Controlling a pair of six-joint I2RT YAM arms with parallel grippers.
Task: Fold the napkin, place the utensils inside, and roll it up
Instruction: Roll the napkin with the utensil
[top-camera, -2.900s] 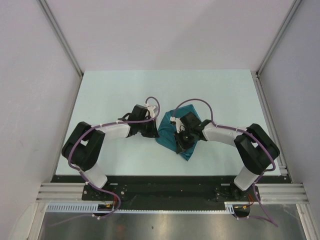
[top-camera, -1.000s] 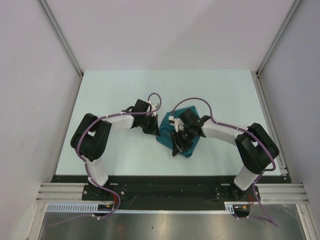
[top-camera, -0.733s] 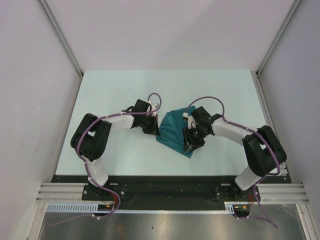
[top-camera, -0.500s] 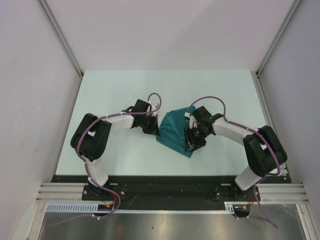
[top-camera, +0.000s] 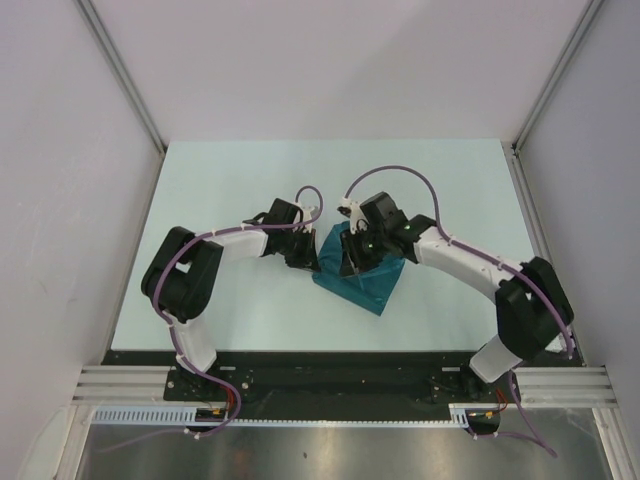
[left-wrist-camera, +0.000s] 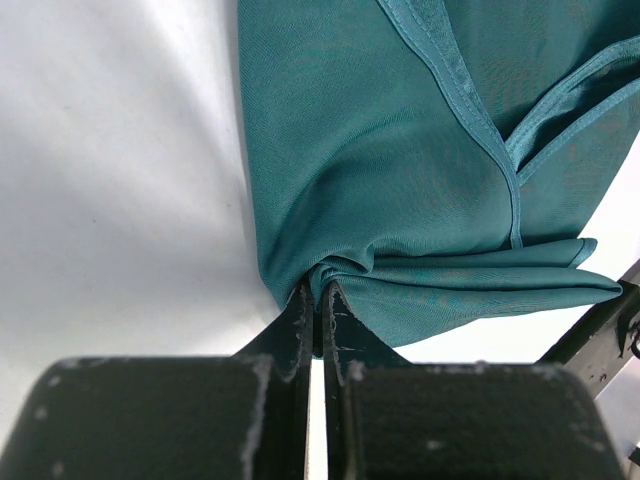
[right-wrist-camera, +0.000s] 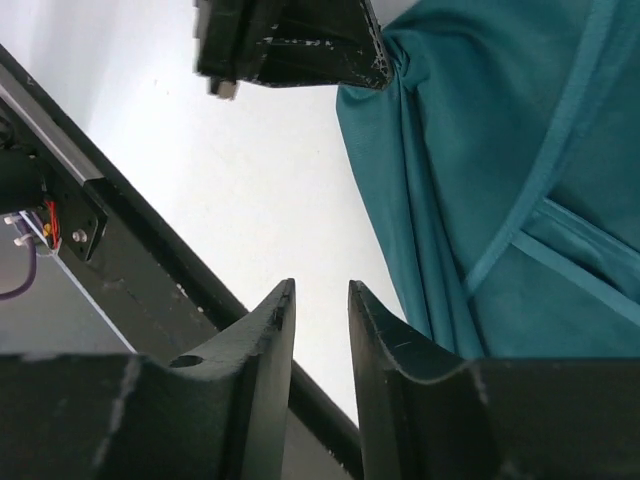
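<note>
Teal napkin bunched up mid-counter
Pale counter (top-camera: 230, 180) has the folded napkin (top-camera: 368, 288) around its middle; left pincer (left-wrist-camera: 315, 300) is clamped tight on its left edge, right pincer (right-wrist-camera: 320, 292) hovers over it, barely ajar, gripping nothing.

I counted one napkin (top-camera: 366, 285), a single bundle, on one table (top-camera: 230, 180). I had two grippers, my left gripper (left-wrist-camera: 313, 300) and my right gripper (right-wrist-camera: 320, 295). Each showed two fingers (right-wrist-camera: 265, 350), four in all.
</note>
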